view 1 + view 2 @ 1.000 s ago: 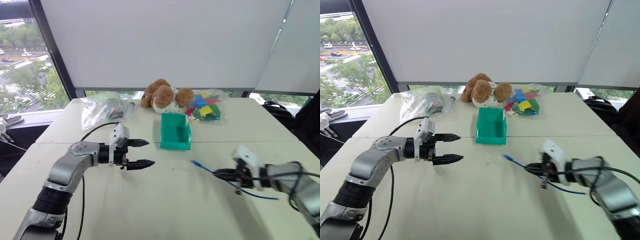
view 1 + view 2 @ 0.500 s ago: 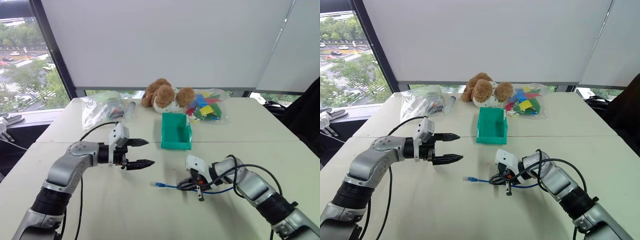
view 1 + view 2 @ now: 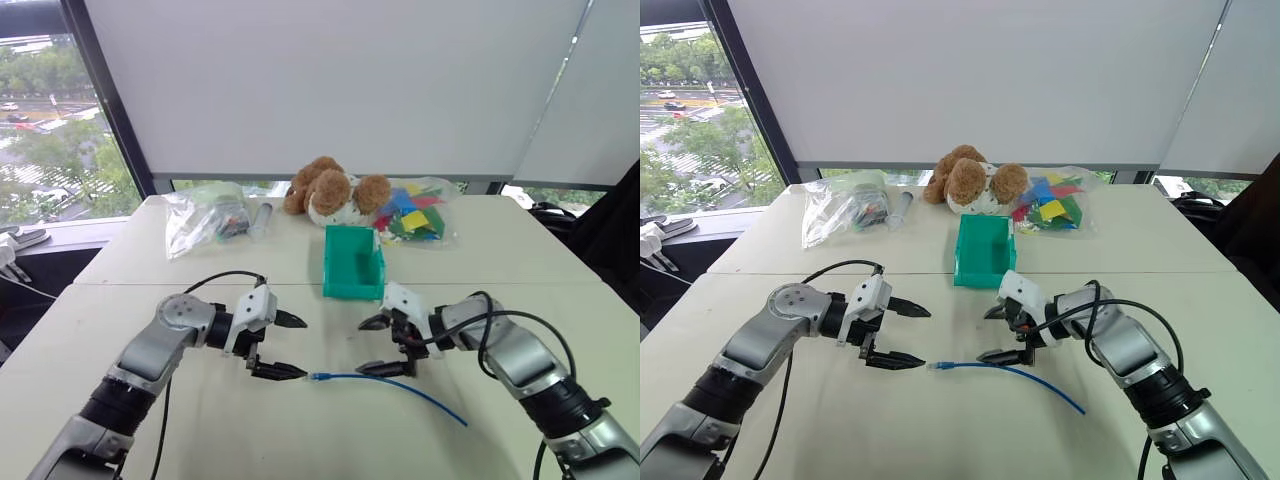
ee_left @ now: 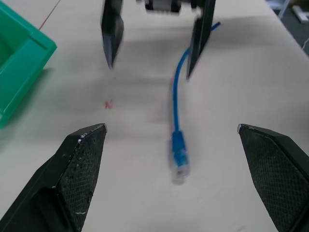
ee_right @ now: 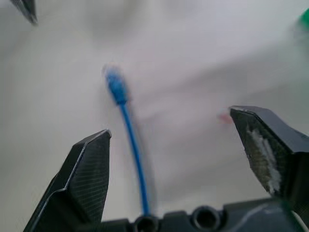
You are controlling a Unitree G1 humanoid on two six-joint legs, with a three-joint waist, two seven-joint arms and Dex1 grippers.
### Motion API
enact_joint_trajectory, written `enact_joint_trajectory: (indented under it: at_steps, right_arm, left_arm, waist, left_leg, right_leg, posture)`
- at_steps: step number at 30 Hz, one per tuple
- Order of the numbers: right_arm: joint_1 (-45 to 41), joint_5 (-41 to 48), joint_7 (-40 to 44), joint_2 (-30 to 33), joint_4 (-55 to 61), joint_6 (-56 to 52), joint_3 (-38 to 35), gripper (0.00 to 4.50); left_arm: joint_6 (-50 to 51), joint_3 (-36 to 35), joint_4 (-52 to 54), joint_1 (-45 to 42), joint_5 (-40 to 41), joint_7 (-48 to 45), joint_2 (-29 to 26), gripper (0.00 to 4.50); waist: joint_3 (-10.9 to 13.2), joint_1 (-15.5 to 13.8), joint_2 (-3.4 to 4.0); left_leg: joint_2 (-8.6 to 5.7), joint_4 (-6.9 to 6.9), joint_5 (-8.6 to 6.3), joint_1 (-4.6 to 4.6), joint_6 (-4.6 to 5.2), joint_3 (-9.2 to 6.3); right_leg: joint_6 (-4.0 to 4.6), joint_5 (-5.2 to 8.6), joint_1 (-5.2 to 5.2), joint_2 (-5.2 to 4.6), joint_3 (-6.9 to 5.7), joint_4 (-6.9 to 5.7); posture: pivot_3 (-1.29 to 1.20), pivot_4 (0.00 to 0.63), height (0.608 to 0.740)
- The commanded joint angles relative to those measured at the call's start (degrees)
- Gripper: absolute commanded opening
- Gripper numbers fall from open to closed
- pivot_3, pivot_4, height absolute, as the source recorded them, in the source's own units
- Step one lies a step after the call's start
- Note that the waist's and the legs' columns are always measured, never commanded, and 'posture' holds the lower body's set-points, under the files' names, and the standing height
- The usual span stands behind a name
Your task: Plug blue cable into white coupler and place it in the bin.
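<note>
The blue cable [image 3: 385, 384] lies flat on the table [image 3: 320, 440], in the middle near the front edge, with nothing holding it. The left gripper [image 3: 285, 345] and the right gripper [image 3: 372, 346] face each other across its plug end, both with jaws wide apart. The bin [image 3: 352, 263] sits just behind them, toward the back edge.

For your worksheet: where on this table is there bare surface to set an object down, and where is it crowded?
Free: the near table in front of both grippers, and the stretch right of the bin. Crowded: the back edge, with clear bags, teddy bear and bag of coloured pieces; also the middle, where the blue cable lies between the open left gripper and open right gripper.
</note>
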State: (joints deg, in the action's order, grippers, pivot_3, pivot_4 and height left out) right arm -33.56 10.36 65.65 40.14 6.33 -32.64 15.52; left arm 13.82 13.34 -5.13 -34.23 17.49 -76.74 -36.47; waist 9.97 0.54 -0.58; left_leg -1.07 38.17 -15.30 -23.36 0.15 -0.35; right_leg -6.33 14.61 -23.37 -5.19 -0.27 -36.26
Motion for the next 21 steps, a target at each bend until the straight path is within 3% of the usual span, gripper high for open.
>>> enact_joint_trajectory:
  at_steps: [1,9,21]
  right_arm:
    - [1.74,0.47,-1.22,0.75,3.86,-1.05,-0.93,4.44]
    - [5.02,-0.8,-5.79,-4.13,2.63,0.03,1.39,4.44]
    - [1.62,-3.25,-7.34,-9.33,-6.35,4.75,3.51,4.44]
  left_arm:
    - [-2.45,-0.54,-1.67,-1.87,-0.47,-1.01,0.65,4.5]
    - [-3.93,-1.7,-3.66,-2.15,-1.36,-0.87,0.49,4.5]
    - [-7.04,-1.31,-3.53,0.44,-3.93,-1.15,-0.67,4.5]
  waist:
    - [0.0,-0.06,0.0]
    - [0.0,0.18,0.0]
    - [0.01,0.11,0.0]
  left_leg:
    - [-0.01,0.0,0.0,0.0,0.0,0.0]
    - [0.01,0.0,0.0,-0.01,0.0,0.01]
    - [0.0,0.0,0.0,-0.01,0.0,0.01]
  right_leg:
    - [0.0,0.0,0.0,-0.01,0.0,0.0]
    - [-0.01,-0.01,-0.04,0.02,0.0,-0.02]
    - [-0.01,-0.01,-0.04,0.03,0.0,-0.05]
  posture:
    - [0.0,0.15,0.74]
    - [0.0,0.15,0.74]
    - [0.0,0.15,0.74]
